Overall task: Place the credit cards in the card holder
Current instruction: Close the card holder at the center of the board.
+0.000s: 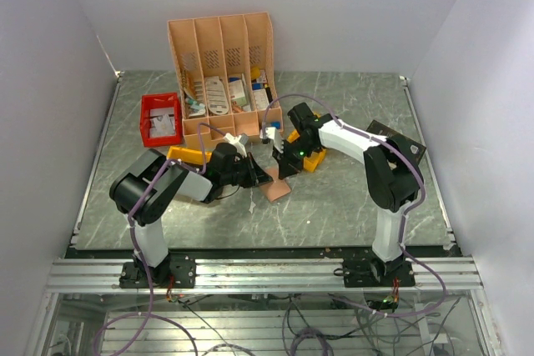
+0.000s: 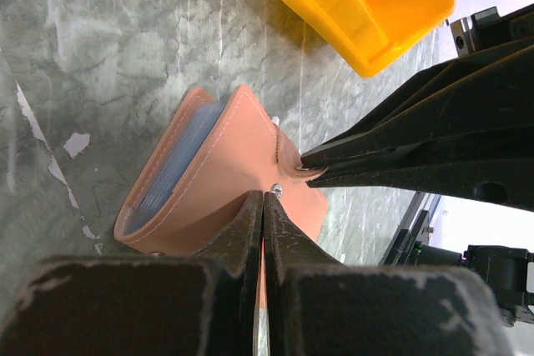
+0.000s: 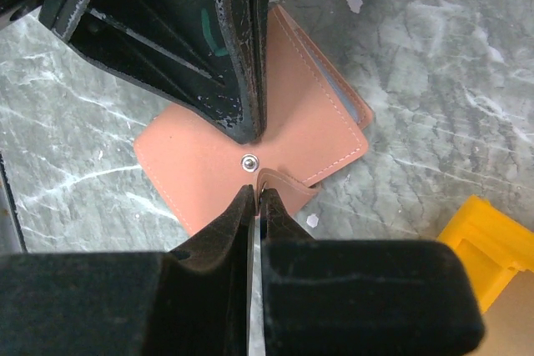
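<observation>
The tan-brown card holder lies on the table between the two arms, folded, with bluish pocket panels showing at its open side. My left gripper is shut, its tips on the flat face of the holder's cover beside the metal snap; it also shows in the top view. My right gripper is shut on the holder's small snap strap, and it shows in the top view. The two pairs of fingertips meet nose to nose over the holder. No loose credit card shows clearly in any view.
A peach slotted organiser with leaflets stands at the back. A red bin sits to its left. A yellow holder lies just behind the right gripper, another yellow piece by the left arm. A black object lies far right.
</observation>
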You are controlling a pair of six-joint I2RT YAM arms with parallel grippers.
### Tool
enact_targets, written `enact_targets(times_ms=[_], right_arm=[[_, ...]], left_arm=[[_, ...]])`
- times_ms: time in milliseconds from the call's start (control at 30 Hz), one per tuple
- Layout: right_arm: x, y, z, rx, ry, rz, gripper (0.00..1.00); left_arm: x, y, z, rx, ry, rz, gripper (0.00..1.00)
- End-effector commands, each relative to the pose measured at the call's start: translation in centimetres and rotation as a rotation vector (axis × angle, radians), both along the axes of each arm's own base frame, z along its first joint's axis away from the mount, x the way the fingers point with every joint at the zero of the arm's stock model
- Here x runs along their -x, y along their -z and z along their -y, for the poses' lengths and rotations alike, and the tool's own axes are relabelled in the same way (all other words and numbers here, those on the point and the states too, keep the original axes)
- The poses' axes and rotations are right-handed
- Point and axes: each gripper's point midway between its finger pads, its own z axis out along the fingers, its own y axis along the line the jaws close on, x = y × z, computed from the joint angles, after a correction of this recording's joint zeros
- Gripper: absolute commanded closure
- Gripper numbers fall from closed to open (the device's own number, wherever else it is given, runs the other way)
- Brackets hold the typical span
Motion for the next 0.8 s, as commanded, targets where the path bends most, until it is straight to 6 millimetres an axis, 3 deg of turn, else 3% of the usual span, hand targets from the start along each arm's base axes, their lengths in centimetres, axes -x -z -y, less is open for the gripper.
enact_targets(times_ms=[0,767], right_arm=[[1.0,0.8,0.1,0.007,-0.022,-0.017,1.0],[1.5,0.2,-2.1,-0.029,-0.021,0.071,1.0]], left_arm=[[1.6,4.0,-1.6,-0.096,-0.004,-0.102,0.93],[1.7,4.5,-1.9,-0.081,-0.012,-0.114,0.93]])
